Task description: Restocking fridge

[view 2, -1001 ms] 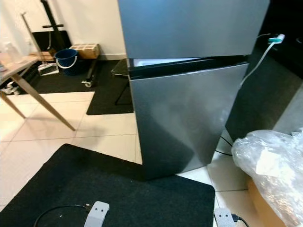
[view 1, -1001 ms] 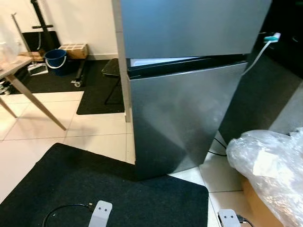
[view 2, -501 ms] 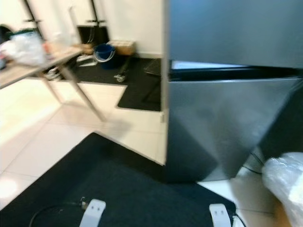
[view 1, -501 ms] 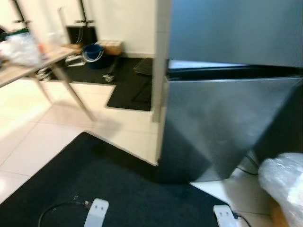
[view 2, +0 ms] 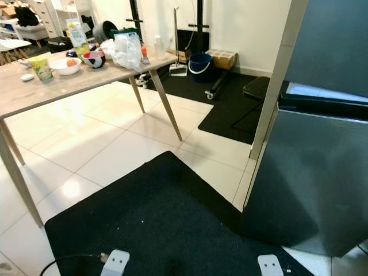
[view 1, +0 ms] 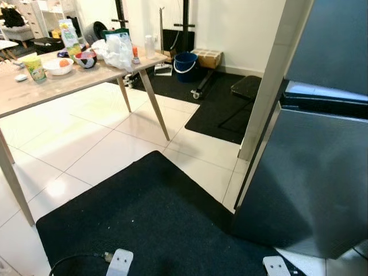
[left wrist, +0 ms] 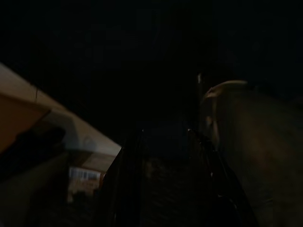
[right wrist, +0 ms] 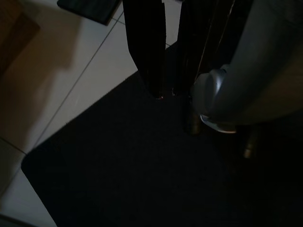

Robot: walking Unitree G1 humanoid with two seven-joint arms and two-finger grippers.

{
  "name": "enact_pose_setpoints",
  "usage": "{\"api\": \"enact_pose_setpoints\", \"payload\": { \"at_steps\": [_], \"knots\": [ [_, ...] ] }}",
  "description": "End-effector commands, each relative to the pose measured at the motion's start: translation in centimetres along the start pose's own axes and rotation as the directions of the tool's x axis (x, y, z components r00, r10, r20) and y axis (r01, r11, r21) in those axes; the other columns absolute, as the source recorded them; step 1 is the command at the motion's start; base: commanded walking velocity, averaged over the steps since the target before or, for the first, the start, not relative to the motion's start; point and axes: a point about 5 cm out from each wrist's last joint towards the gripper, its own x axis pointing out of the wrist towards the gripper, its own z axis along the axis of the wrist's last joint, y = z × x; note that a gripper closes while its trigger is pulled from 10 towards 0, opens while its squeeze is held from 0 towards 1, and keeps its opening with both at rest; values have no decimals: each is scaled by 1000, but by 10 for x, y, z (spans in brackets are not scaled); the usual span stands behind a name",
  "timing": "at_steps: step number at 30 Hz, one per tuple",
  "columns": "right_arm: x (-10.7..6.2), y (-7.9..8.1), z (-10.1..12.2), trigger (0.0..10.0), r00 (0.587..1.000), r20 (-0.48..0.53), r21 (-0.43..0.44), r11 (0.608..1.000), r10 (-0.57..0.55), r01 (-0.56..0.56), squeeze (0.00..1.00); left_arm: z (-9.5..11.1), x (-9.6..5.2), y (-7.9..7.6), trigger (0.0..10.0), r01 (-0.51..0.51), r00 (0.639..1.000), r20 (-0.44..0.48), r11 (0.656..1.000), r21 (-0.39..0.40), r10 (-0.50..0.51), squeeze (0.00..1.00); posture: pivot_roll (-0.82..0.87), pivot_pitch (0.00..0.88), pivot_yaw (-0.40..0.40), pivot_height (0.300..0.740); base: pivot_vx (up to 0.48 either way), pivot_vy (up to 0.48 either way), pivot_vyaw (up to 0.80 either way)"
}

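Observation:
The grey fridge (view 1: 322,178) stands at the right, its lower door (view 2: 322,172) shut and a thin white strip showing under the upper door (view 1: 339,40). To the left stands a wooden table (view 1: 69,86) holding a yellow cup (view 1: 35,67), a white bowl (view 1: 58,66), a patterned bowl (view 1: 86,59), a tall carton (view 1: 69,35), a white plastic bag (view 1: 119,52) and a clear bottle (view 1: 150,46). My right gripper (right wrist: 166,96) hangs shut over the black mat, holding nothing. In the dark wrist view my left gripper (left wrist: 165,137) hangs idle.
A black mat (view 1: 144,218) lies underfoot with a cable (view 1: 75,261) on its near edge. A white wall edge (view 1: 270,80) stands beside the fridge. Behind are a second black mat (view 1: 224,115), a blue bucket (view 1: 186,62) and a cardboard box (view 1: 207,57).
The camera has swung left: the fridge has slid to the right edge, the table with groceries has come into view, and the plastic-wrapped box has left the picture.

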Motion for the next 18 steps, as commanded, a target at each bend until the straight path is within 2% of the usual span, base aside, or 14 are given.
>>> {"api": "enact_pose_setpoints", "payload": {
  "at_steps": [1, 3, 18],
  "knots": [
    [0, -2, -2, 10000, 1000, -8, -8, 1000, -9, 9, 0, 4, 1, -1, 10000, 8, 1000, 10, 999, 32, -8, 0, -20, 0, -5, 740, 0, 0, 0],
    [0, -2, -2, 10000, 1000, -7, -9, 1000, -11, 11, 0, 4, 1, -1, 10000, 11, 1000, 11, 999, 32, -12, 0, -20, 0, -5, 740, 0, 0, 0],
    [0, -4, 0, 10000, 1000, -2, -8, 1000, -16, 16, 0, 3, 1, -4, 10000, 22, 1000, 8, 999, 44, -22, 0, -20, 0, -8, 740, 290, 0, 0]
  ]
}}
